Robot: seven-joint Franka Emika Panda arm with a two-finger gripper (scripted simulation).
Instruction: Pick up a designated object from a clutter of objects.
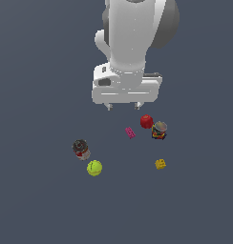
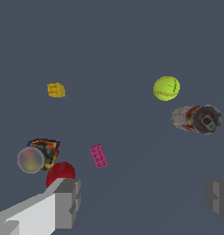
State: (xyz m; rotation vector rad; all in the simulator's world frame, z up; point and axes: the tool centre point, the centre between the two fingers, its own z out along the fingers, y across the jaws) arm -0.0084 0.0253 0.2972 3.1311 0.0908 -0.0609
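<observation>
White gripper point(image 1: 123, 107) hangs wide open and empty above the clutter. Just beside one fingertip sits the red ball point(image 1: 146, 121), touching the dark multicoloured can point(image 1: 159, 130); the magenta brick point(image 1: 130, 132) lies near. Only the wrist view shows a finger point(image 2: 68, 202) hiding part of the ball. Yellow-green ball point(image 1: 94, 167), brown-grey can point(image 1: 81, 149) and yellow block point(image 1: 160, 164) lie farther off.

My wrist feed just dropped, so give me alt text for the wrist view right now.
The open gripper hangs empty above a dark floor, one finger partly covering the red ball. A multicoloured can touches the ball, with a pink brick nearby. Farther off lie a yellow block, a yellow-green ball and an upright can.
</observation>
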